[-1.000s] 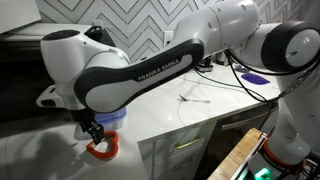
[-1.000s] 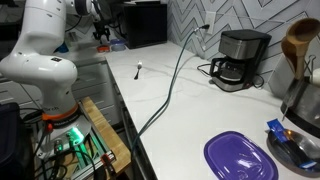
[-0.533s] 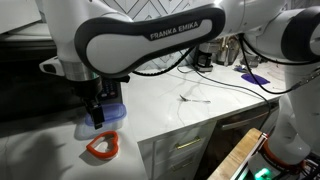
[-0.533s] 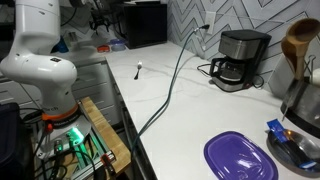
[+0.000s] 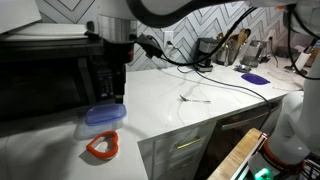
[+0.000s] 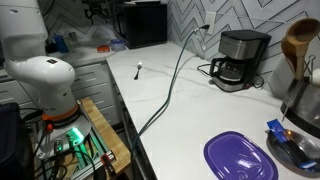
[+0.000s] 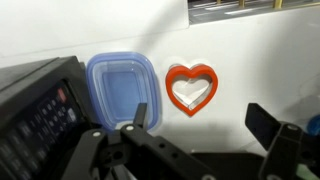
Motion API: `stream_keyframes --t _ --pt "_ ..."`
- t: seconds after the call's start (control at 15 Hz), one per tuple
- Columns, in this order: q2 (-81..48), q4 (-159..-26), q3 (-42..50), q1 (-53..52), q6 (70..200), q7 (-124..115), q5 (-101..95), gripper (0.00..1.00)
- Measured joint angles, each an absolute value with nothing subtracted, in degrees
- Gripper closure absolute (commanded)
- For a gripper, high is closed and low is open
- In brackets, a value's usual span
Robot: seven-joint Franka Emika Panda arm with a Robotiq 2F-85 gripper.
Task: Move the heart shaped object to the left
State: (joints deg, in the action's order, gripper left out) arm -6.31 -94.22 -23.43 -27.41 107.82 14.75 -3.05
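One red-orange heart shaped object [image 7: 191, 88] lies flat on the white countertop [image 5: 180, 115], free of any grip, the counter showing through its hollow centre. In the wrist view its two lobes point to 12 o'clock and its tip to 6 o'clock, so the lobe-to-tip axis runs straight toward the camera. A blue translucent container [image 7: 120, 88] sits just beside it at 9 o'clock, parted from it by a thin strip of counter. A dark appliance with a button panel [image 7: 35, 115] fills the 8 o'clock corner.

The Franka arm's gripper [image 7: 200, 128] hangs above with its fingers spread wide, holding nothing. The ring sits at 12 o'clock from the gap between them, roughly centred. In an exterior view the heart shaped object [image 5: 101, 147] rests near the counter's front edge, at 6 o'clock from the blue translucent container [image 5: 104, 115], with the gripper high over that container. Well apart toward 3 o'clock lie a small thin utensil [image 5: 193, 98] and a purple flat object [image 5: 255, 78].

By my reading, a fresh grasp calls for a move forward and down onto the ring, jaws closing across the lobes from 9 and 3 o'clock. The container close on the 9 o'clock side looks like the one thing a finger might clip.
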Motion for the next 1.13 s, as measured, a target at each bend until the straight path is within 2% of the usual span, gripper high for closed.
stream_keyframes --t 0.73,1.13 --pt "28.22 -117.17 -19.06 -22.11 97.42 -6.42 4.38 0.00" --pt "28.90 -117.48 -19.57 -21.53 97.34 -6.29 4.56 0.00"
